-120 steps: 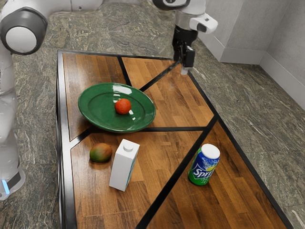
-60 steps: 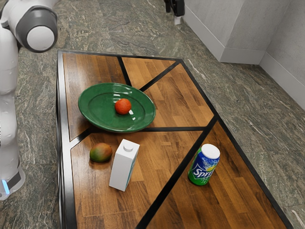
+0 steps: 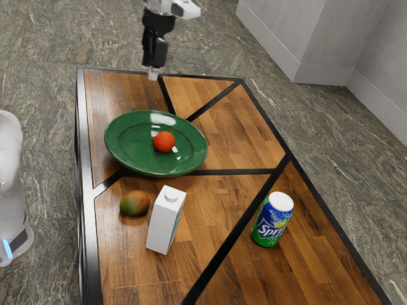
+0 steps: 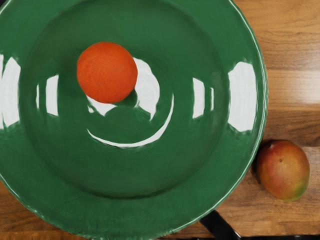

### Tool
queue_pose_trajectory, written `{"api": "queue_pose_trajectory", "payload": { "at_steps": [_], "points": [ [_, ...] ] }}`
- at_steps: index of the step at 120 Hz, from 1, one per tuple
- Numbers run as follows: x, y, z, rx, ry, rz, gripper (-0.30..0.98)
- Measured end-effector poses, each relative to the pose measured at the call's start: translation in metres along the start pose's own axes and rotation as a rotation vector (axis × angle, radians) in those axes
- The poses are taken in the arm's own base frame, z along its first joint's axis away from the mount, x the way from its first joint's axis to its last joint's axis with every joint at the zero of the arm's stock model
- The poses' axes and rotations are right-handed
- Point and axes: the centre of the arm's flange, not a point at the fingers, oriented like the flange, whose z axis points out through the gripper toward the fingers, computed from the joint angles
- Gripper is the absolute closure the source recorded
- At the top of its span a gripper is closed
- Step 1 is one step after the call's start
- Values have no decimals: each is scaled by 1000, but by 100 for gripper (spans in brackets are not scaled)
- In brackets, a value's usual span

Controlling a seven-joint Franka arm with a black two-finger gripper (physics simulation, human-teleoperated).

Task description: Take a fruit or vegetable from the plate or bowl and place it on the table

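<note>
One gripper (image 3: 152, 75) up in the air, apart or together I can't tell! Below, the orange (image 3: 164, 142) sits on the green plate (image 3: 127, 152), near the table's (image 3: 248, 140) edge on the exterior view's left; mango (image 3: 134, 204) along that edge, white carton (image 3: 164, 225) beside it, Sprite can (image 3: 271, 220) by the opposite edge!

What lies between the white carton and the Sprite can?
Bare wooden tabletop, crossed by a black strip; no object stands between the carton and the can, as the exterior view shows.
</note>
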Motion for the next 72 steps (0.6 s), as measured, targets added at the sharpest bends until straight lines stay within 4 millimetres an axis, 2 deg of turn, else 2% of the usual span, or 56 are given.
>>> {"api": "queue_pose_trajectory", "payload": {
  "at_steps": [6, 10, 26, 38, 47, 59, 72],
  "points": [
    [-1, 15, 6, 22, 14, 10, 2],
    [5, 20, 18, 31, 11, 10, 2],
    [46, 23, 69, 45, -36, -11, 2],
    [70, 7, 101, 8, -43, -32, 2],
    [77, -10, 125, -9, -59, -69, 2],
    [84, -15, 138, -9, -57, -92, 2],
    [89, -8, 144, -3, -62, -90, 2]
  ]
}}
